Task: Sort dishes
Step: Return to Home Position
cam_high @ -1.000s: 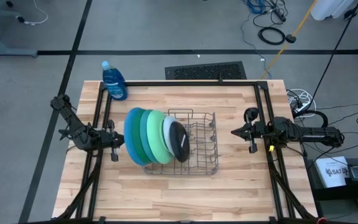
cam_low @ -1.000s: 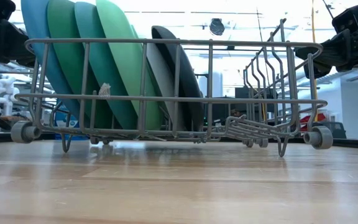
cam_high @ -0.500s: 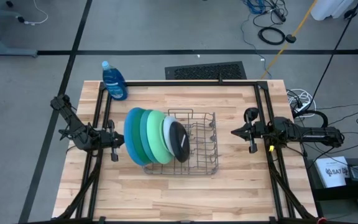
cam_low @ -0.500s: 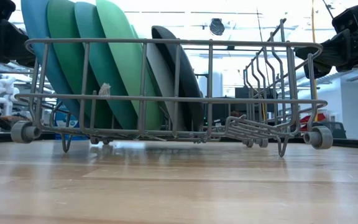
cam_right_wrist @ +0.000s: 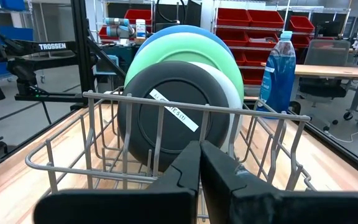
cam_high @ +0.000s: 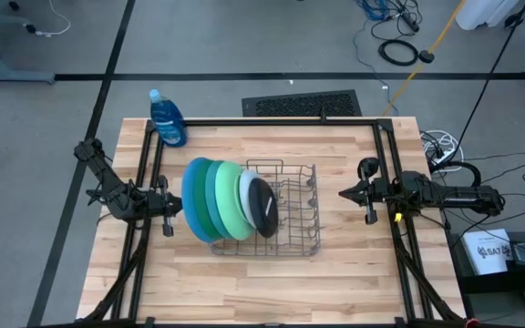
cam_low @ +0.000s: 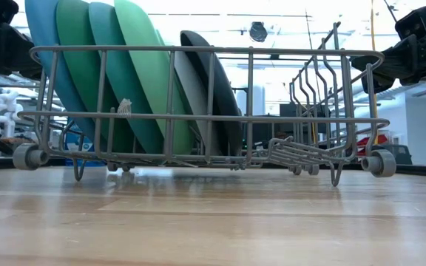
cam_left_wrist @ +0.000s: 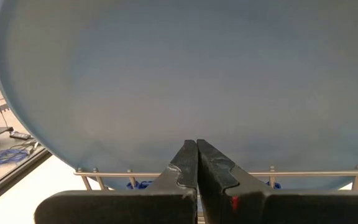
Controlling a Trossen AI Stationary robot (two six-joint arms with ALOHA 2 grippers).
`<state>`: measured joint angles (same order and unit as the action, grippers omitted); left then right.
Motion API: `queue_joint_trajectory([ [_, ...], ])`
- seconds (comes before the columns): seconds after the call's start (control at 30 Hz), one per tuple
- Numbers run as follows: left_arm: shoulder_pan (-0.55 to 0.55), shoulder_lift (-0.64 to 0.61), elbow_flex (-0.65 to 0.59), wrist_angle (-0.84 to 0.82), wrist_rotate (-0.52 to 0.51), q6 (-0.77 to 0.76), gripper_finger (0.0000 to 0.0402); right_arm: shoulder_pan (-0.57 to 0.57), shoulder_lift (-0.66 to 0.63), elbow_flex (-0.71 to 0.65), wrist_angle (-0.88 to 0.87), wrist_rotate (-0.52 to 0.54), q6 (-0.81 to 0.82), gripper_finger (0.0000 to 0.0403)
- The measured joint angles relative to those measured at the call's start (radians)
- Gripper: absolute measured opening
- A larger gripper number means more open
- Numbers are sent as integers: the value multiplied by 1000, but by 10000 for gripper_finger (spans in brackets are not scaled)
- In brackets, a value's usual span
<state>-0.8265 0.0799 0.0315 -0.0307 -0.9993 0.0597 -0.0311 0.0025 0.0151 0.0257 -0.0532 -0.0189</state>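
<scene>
Six plates stand on edge in the left half of the grey wire rack (cam_high: 290,214), leaning left: large blue (cam_high: 190,196), dark green (cam_high: 210,196), teal, light green (cam_high: 227,208), pale blue-white (cam_high: 243,193), small black (cam_high: 261,207). In the low view their lower rims rest between the rack's wires (cam_low: 198,117). My left gripper (cam_high: 173,206) is shut, just left of the blue plate (cam_left_wrist: 179,74), touching nothing. My right gripper (cam_high: 344,193) is shut, right of the rack, facing the black plate (cam_right_wrist: 173,118).
A blue soap bottle (cam_high: 167,118) stands at the table's far left corner. The rack's right half holds no plates. Bare wood lies in front of the rack toward the near edge (cam_high: 262,282). Black frame rails run along the table's left and right sides.
</scene>
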Motion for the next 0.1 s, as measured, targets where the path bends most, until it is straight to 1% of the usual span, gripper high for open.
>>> queue_joint_trajectory([
  [0.1,0,0,0,0,0,0,0,0,0,0,0,0,0,6],
])
